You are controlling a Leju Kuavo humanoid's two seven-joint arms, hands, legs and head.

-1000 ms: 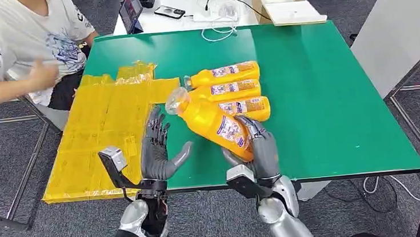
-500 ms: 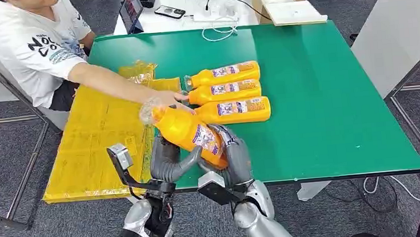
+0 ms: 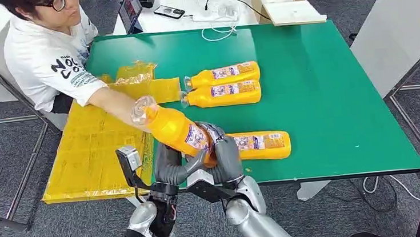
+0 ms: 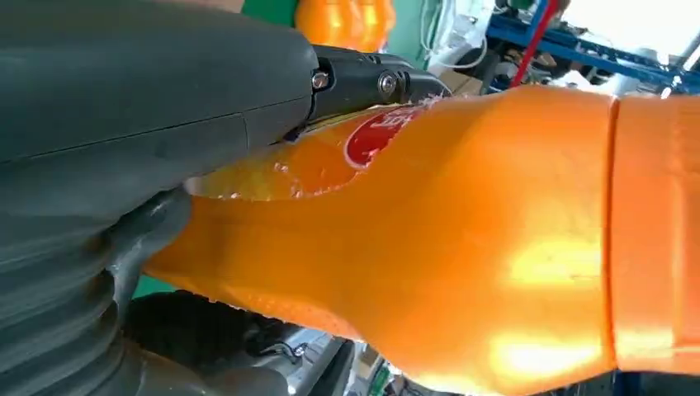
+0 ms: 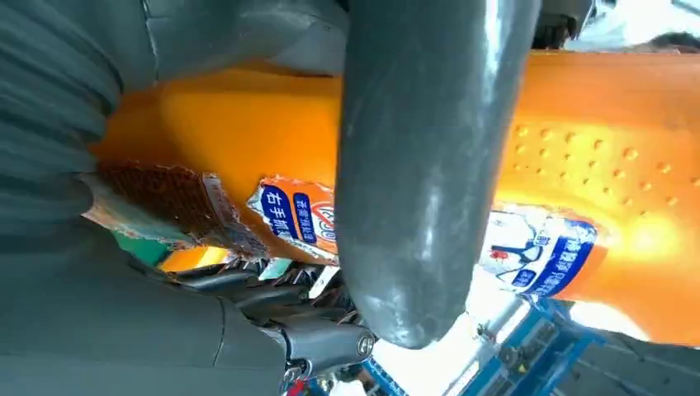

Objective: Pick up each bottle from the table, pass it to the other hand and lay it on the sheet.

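orange plastic bottle (image 3: 178,132) is held tilted above the green bench (image 3: 331,85) edge, gripped by both right hand (image 3: 223,157) and left hand (image 3: 169,165); left should grip firmly before right releases.

We see a green table (image 3: 331,85) carrying a yellow sheet (image 3: 92,146) along its left side and three orange bottles lying flat: two (image 3: 222,74) (image 3: 223,93) side by side, one (image 3: 260,145) nearer the front edge
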